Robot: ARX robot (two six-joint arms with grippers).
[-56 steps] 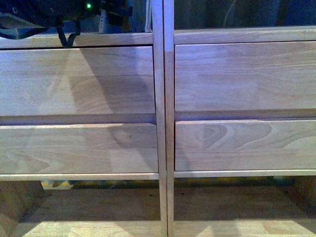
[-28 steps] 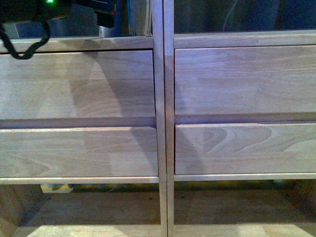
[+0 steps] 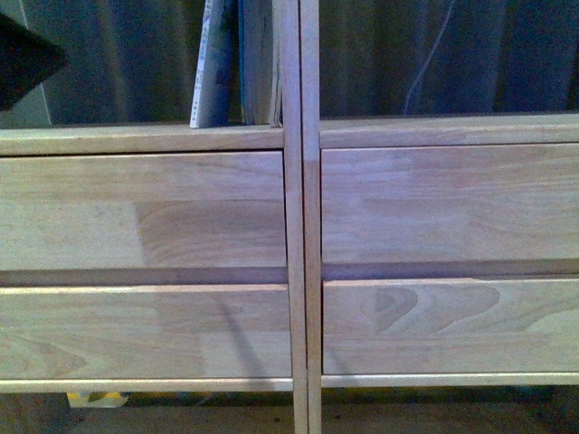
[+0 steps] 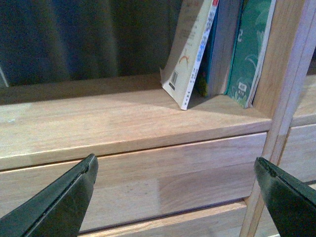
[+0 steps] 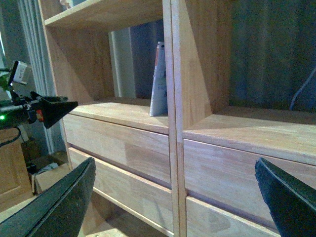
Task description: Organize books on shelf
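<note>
The light-wood shelf (image 3: 298,136) fills the front view, with four plain drawer fronts below an open board. Three books stand at the right end of the left compartment, against the middle post. The thin pale paperback (image 3: 210,63) leans to the right against the others. The thicker teal book (image 4: 252,49) stands upright next to the post. My left gripper (image 4: 175,197) is open and empty, in front of the upper left drawer, below and left of the books. My right gripper (image 5: 173,197) is open and empty, facing the middle post; the paperback (image 5: 159,79) shows in its view.
A dark part of my left arm (image 3: 23,54) shows at the upper left of the front view; the left gripper also shows in the right wrist view (image 5: 49,109). A darker wooden cabinet (image 5: 12,163) and a cardboard box (image 5: 47,173) stand beside the shelf. A grey curtain hangs behind.
The front view has risen: the drawers sit lower in the picture and the books now show. The left arm has moved away from the top middle to the far upper left.
</note>
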